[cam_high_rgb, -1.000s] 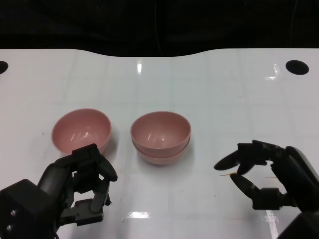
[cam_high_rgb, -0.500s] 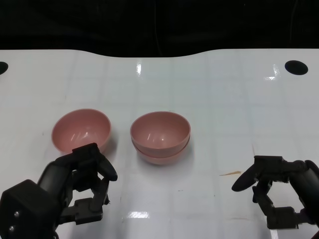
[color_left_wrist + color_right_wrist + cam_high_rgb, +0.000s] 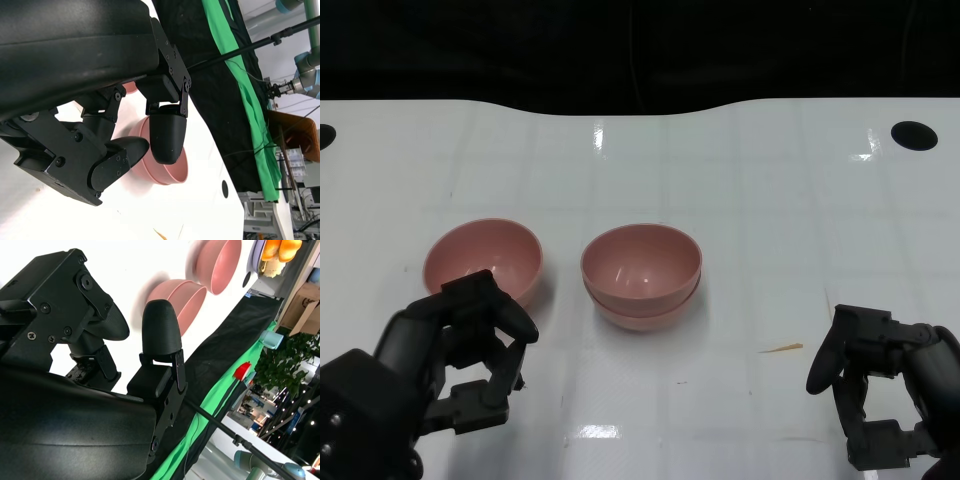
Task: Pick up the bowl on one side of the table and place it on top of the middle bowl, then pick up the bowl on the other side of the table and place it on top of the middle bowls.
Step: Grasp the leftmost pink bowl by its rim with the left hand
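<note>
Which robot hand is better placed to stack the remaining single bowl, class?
Probably the left robot hand: it sits right beside the single bowl, empty. The right robot hand is to the right of the stacked bowls.

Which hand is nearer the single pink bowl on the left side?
Left. The left hand sits just in front of the single pink bowl, fingers near its rim, while the right hand is far across the table, to the right of the stacked pink bowls.

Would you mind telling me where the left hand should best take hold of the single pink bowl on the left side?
Probably at the near rim of the single bowl, coming from the robot's side where the left hand hovers. The bowl sits upright and open, so fingers can likely pinch the thin wall over its edge. The stacked bowls stand apart, leaving room to lift.
</note>
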You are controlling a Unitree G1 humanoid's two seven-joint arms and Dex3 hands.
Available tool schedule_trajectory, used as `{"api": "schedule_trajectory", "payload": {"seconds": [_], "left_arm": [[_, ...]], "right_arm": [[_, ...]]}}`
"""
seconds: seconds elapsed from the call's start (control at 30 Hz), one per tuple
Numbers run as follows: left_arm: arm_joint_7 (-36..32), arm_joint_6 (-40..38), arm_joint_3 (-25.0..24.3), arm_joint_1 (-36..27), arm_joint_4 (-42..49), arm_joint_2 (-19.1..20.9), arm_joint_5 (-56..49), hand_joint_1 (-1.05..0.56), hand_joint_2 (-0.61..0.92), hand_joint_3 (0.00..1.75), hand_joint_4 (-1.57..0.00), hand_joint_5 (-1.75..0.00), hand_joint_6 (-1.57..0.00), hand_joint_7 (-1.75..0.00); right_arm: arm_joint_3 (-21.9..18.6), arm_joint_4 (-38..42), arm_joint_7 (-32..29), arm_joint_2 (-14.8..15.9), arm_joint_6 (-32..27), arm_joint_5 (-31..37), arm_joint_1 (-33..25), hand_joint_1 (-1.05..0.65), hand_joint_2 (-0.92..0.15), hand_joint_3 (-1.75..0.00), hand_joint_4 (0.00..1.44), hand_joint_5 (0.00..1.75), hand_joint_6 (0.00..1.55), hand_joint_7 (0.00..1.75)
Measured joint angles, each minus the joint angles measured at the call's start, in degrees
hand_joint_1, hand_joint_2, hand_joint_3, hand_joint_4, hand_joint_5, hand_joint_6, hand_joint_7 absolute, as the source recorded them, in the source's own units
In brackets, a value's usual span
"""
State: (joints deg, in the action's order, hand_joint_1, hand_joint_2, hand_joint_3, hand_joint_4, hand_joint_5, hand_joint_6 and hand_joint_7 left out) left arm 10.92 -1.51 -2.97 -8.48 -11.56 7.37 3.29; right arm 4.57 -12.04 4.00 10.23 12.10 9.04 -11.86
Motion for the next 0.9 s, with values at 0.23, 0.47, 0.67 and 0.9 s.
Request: {"api": "schedule_trajectory", "payload": {"seconds": [0.23,0.47,0.67,0.9], "left_arm": [[2.95,-1.95,-1.28,0.33,-3.51,6.05,-1.15,-0.23,0.88,0.28,-0.57,-1.02,-0.61,-0.58],[3.88,0.08,-1.8,3.38,-7.46,15.83,-11.05,-0.43,0.92,0.01,-0.51,-0.66,-0.63,-0.11],[7.17,-1.65,-0.69,4.78,-7.92,19.89,-14.98,-0.48,0.88,0.0,-0.43,-0.58,-0.55,-0.03],[7.75,-2.4,2.21,7.51,-8.1,22.96,-23.01,-0.5,0.87,0.0,-0.41,-0.42,-0.52,0.0]], "right_arm": [[0.15,-0.66,0.03,-0.66,-0.93,0.45,-0.23,0.04,-0.25,-1.64,0.99,1.75,0.81,1.57],[0.16,-0.67,0.03,-0.67,-0.45,1.48,-0.28,0.04,-0.24,-1.63,0.97,1.75,0.81,1.55],[0.17,-0.75,0.11,-0.75,-0.39,1.54,-0.37,0.05,-0.23,-1.63,0.96,1.75,0.81,1.54],[0.2,-0.62,0.1,-0.76,0.13,1.76,-0.27,0.05,-0.21,-1.65,0.96,1.75,0.82,1.53]]}}
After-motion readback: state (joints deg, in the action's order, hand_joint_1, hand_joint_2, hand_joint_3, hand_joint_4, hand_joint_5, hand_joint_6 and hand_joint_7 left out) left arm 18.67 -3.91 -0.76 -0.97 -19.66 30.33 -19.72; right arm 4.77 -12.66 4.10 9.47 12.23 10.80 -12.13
